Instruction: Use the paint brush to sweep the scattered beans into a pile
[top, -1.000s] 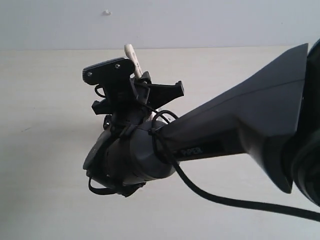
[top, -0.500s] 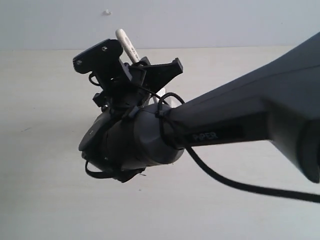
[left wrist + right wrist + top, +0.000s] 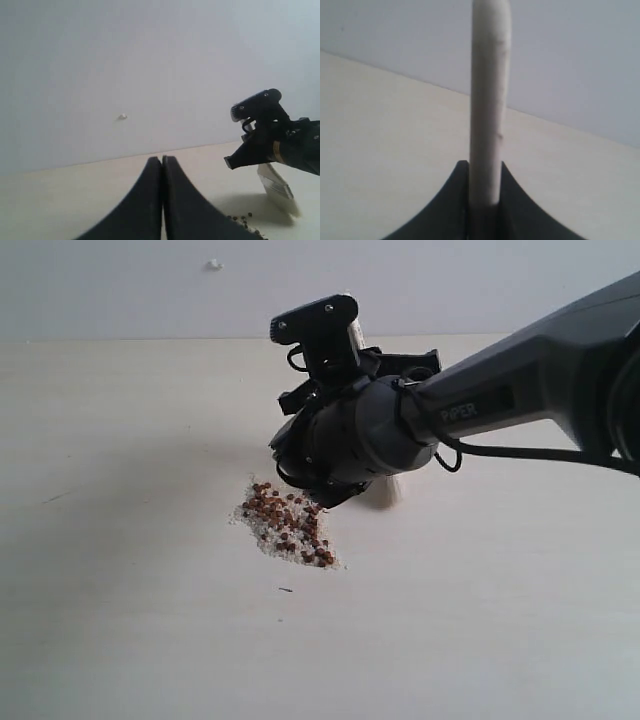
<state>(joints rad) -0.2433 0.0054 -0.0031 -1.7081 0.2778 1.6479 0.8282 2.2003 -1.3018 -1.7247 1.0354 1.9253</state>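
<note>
The beans (image 3: 285, 523) lie as one dense reddish-brown clump mixed with pale grit on the table, about mid-view in the exterior view. My right arm (image 3: 350, 440) hangs just right of this pile. My right gripper (image 3: 485, 172) is shut on the paint brush's pale wooden handle (image 3: 489, 100). The handle tip (image 3: 352, 332) sticks up behind the wrist, and the off-white bristles (image 3: 387, 490) touch the table right of the pile. The left wrist view shows the silver ferrule and bristles (image 3: 275, 182) and a few beans (image 3: 240, 217). My left gripper (image 3: 162, 160) is shut with nothing in it.
The pale tabletop (image 3: 120, 620) stretches all round the pile to a light wall (image 3: 120, 290) at the back. A small white speck (image 3: 213, 264) sits on that wall. A black cable (image 3: 540, 453) runs along the right arm.
My right arm swung to the right and away from the camera with the brush in its grip. The bean pile, hidden behind the arm before, now shows.
</note>
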